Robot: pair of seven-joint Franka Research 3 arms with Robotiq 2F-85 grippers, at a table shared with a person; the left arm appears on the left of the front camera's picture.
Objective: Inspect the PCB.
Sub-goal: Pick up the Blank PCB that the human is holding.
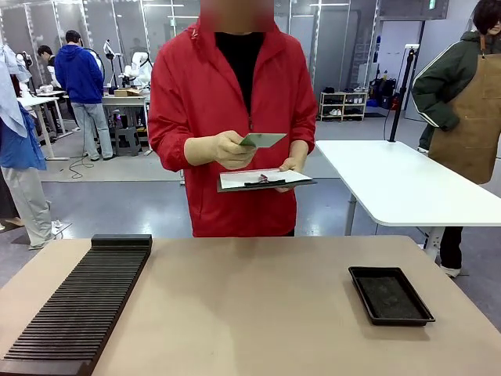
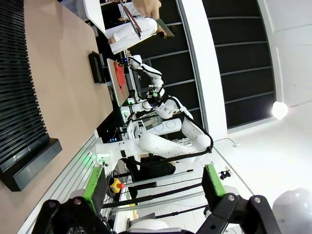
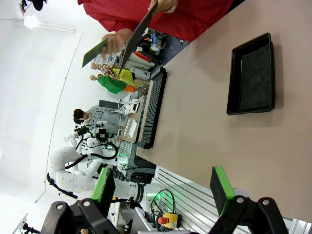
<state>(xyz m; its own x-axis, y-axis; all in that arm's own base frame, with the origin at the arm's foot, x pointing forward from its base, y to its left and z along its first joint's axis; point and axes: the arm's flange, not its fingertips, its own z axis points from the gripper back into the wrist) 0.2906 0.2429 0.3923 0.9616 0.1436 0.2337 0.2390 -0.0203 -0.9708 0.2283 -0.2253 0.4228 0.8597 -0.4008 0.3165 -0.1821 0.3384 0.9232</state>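
1. The PCB (image 1: 262, 139) is being held in the person's hand (image 1: 223, 149) above a clipboard (image 1: 266, 180), beyond the table.
2. The tan table (image 1: 250, 298) is carrying a slotted black rack (image 1: 78, 305) on the left and a shallow black tray (image 1: 390, 294) on the right.
3. The left gripper (image 2: 153, 181) and right gripper (image 3: 163, 187) are both gaping wide, gripping nothing.

Front faces person (image 1: 233, 117); rolled wrist views share table (image 1: 258, 305)

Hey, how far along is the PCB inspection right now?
Done: the PCB is up off the table, in the person's hand. In hand: it's held above the clipboard, which rests in their other hand. Left: the black tray lies bare, and the left gripper and right gripper hang open, holding nothing.
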